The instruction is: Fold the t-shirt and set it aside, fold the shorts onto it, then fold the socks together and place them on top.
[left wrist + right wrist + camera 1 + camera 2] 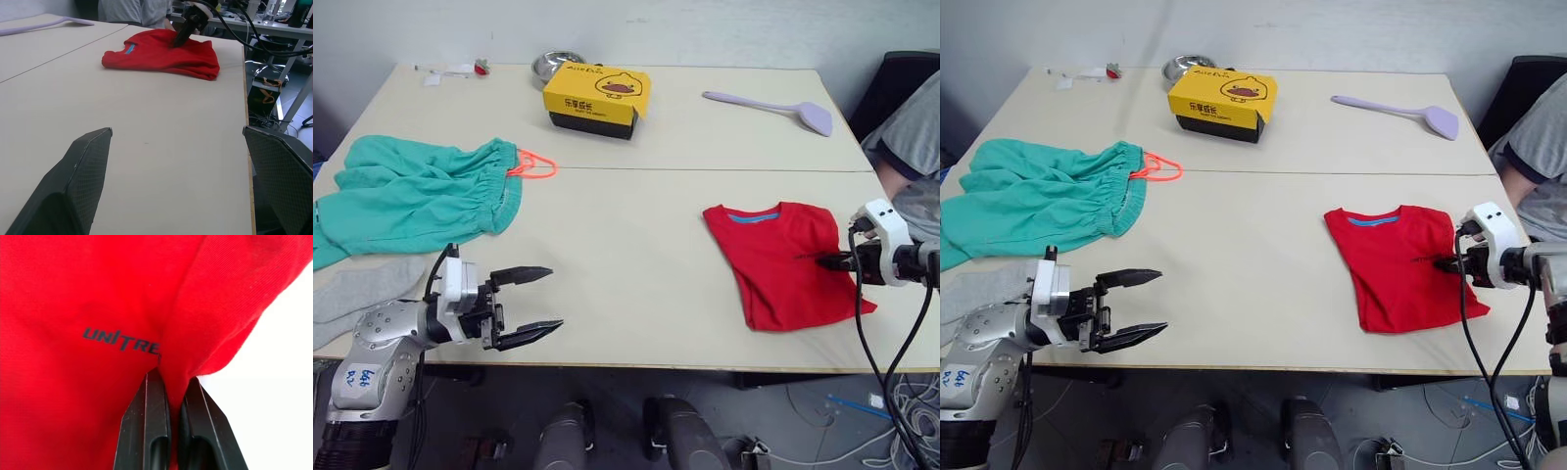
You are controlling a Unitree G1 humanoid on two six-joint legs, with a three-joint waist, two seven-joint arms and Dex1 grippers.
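Note:
The red t-shirt (777, 259) lies folded on the right side of the table, blue neckband toward the far edge. My right gripper (822, 260) is shut on a fold of it at its right edge; the wrist view shows the cloth (98, 308) pinched between the fingers. The teal shorts (411, 196) lie spread at the far left, their orange drawstring (533, 164) trailing right. The grey socks (357, 294) lie at the left front edge, beside my left arm. My left gripper (533, 302) hovers open over the front edge, nothing between its fingers (78, 181).
A yellow box (595, 96) and a metal bowl (556, 64) stand at the table's far middle. A lilac spatula (773, 106) lies far right. A seated person (911, 137) is beyond the right edge. Cables (886, 362) hang from my right arm.

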